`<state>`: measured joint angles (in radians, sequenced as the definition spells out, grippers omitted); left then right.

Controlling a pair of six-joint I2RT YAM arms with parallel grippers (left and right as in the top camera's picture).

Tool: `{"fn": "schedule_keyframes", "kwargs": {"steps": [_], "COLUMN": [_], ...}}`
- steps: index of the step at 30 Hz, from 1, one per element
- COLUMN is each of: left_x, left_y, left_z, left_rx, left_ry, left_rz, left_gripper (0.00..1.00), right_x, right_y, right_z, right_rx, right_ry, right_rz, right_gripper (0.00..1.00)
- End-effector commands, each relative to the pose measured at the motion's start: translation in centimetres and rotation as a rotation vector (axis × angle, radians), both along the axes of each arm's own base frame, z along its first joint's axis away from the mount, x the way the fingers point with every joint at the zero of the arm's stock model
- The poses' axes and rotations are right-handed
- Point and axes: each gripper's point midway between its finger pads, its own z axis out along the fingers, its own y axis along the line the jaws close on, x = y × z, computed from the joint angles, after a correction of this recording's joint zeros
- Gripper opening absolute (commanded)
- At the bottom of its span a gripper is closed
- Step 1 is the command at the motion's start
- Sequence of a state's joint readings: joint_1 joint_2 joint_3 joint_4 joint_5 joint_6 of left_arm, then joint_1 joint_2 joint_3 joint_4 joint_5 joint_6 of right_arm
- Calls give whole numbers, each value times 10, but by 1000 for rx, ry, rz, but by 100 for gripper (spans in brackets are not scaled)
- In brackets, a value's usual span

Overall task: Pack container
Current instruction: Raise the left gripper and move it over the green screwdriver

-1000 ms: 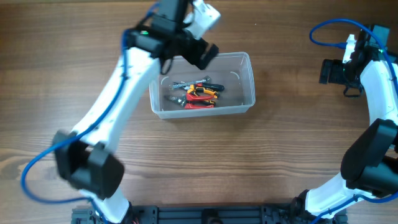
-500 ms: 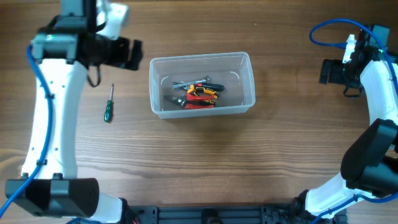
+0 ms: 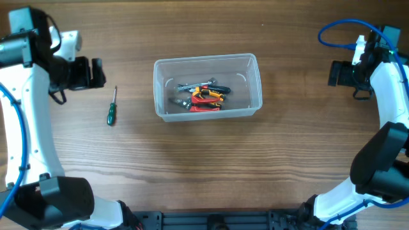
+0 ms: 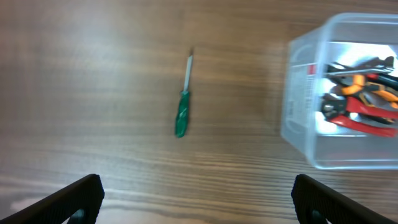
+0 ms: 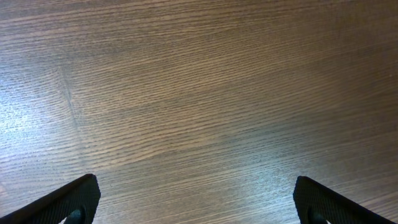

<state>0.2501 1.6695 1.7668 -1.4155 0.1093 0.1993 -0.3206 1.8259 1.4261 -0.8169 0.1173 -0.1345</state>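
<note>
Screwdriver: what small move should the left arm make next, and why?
Probably lower the left fingers over the screwdriver to grasp it. It lies outside the container, which holds other tools, and those fingers are open and empty.

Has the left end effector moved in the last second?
Yes. The left end effector swung left, from over the clear rectangular plastic container to beyond the green-handled screwdriver.

Green-handled screwdriver (image 4: 181, 106) flat on wooden table (image 4: 87, 74), centre-left, tip toward top. Clear container (image 4: 298, 81) at right edge, red and orange pliers (image 4: 364, 112) inside. Fingertips of left gripper (image 4: 198, 190) in bottom corners, spread wide.
</note>
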Motion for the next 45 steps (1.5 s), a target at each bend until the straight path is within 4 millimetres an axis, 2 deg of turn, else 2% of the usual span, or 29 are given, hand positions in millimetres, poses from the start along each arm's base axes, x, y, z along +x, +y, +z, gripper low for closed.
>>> {"fn": "schedule_keyframes", "kwargs": {"steps": [1, 7, 12, 16, 20, 25, 28, 30, 33, 37, 41, 45], "left_x": [-15, -20, -18, -23, -31, -42, -49, -51, -43, -24, -8, 2], "left_y": [19, 29, 16, 9, -3, -13, 16, 32, 42, 47, 41, 31], "left_z": [-15, -17, -15, -24, -47, -87, -112, -121, -124, -122, -118, -116], "left_rx": [-19, -53, -141, -179, -231, -231, -86, 1, 41, 57, 95, 85], "left_ry": [63, 67, 54, 81, 123, 130, 144, 146, 121, 41, -10, -43], "left_rz": [97, 163, 150, 146, 138, 158, 334, 393, 399, 379, 240, 202], "left_gripper": [100, 100, 100, 100, 100, 100, 100, 100, 100, 100, 100, 100], "right_x": [-1, -1, -1, -1, -1, -1, -1, -1, -1, -1, -1, -1], "right_y": [-3, -3, -3, -3, -3, -3, -3, -3, -3, -3, -3, -3], "right_z": [0, 0, 0, 0, 0, 0, 0, 0, 0, 0, 0, 0], "right_rx": [-15, -15, -15, -15, -15, -15, -15, -15, -15, -15, -15, -15], "right_ry": [4, 4, 4, 4, 4, 4, 4, 4, 4, 4, 4, 4], "right_rz": [-10, -10, -10, -10, -10, -9, -10, -10, -10, -10, -10, -10], "right_gripper": [100, 100, 100, 100, 100, 100, 100, 100, 100, 100, 100, 100]}}
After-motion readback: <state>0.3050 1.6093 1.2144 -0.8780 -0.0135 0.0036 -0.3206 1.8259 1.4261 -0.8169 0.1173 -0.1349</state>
